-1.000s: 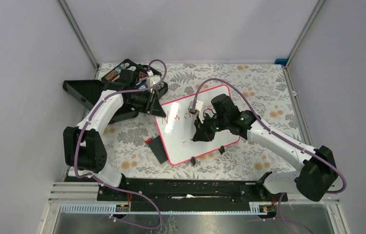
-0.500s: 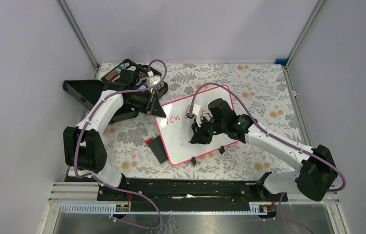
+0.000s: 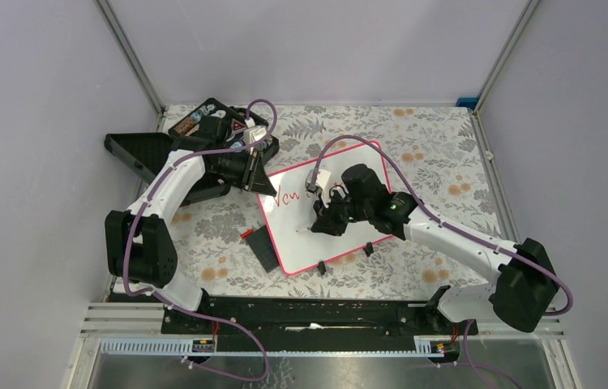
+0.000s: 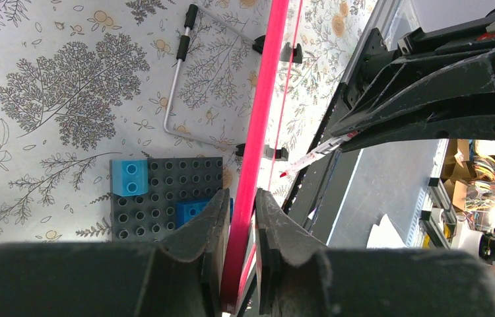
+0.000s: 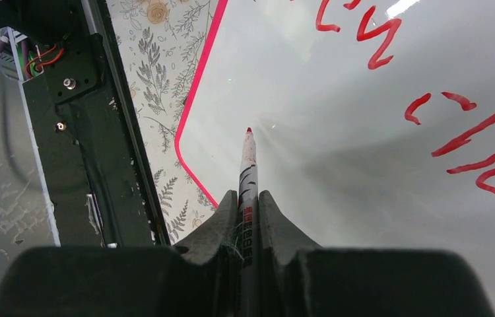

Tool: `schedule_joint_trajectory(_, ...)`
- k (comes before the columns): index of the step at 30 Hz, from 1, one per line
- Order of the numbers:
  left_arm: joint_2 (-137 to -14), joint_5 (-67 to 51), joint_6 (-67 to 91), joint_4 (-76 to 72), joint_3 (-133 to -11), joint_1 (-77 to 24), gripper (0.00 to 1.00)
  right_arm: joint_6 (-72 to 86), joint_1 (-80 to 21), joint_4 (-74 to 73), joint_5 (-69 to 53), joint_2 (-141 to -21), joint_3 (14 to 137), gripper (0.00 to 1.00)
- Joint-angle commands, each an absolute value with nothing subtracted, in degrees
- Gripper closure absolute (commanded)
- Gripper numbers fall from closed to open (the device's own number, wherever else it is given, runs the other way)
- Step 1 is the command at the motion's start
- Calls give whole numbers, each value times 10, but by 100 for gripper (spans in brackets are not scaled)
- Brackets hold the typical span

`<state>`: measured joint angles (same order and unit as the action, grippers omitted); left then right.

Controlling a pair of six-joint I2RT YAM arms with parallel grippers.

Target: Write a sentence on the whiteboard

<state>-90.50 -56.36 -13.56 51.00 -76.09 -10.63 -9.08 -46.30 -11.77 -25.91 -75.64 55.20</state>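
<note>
The whiteboard (image 3: 297,239) with its pink-red frame lies tilted in the middle of the table. My left gripper (image 3: 261,180) is shut on its upper left edge; in the left wrist view the gripper (image 4: 239,205) pinches the frame (image 4: 261,112). My right gripper (image 3: 323,222) is shut on a red marker (image 5: 247,173), tip down at the board's lower left part (image 5: 324,185); contact cannot be told. One line of the sentence (image 5: 476,145) in red shows above the tip. In the top view only "New" (image 3: 289,194) shows; my right arm hides the rest.
A dark grey plate with blue blocks (image 3: 262,246) lies against the board's left edge and also shows in the left wrist view (image 4: 165,191). A black tray of items (image 3: 211,115) and a black bin (image 3: 140,150) stand at the back left. A black rail (image 3: 317,312) runs along the front.
My right gripper has moved a little to the left over the board with the marker. The left gripper and the board have not moved.
</note>
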Motion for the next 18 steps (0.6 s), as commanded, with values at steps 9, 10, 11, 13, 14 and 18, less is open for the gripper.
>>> schedule_joint_trajectory(9, -915, -510, -156, 497, -751, -111, 100, -83, -483, -92, -230, -769, 564, 100)
schedule_joint_trajectory(10, -915, -510, -156, 496, -751, -111, 100, -84, -484, -93, -229, -769, 564, 100)
schedule_joint_trajectory(11, -914, -510, -156, 496, -751, -111, 100, -84, -484, -93, -227, -770, 564, 100)
schedule_joint_trajectory(13, -913, -510, -156, 496, -750, -112, 100, -85, -485, -94, -222, -771, 565, 100)
schedule_joint_trajectory(14, -914, -510, -157, 496, -750, -112, 100, -85, -486, -94, -218, -773, 565, 100)
schedule_joint_trajectory(18, -913, -510, -157, 496, -750, -112, 100, -85, -487, -96, -196, -781, 573, 100)
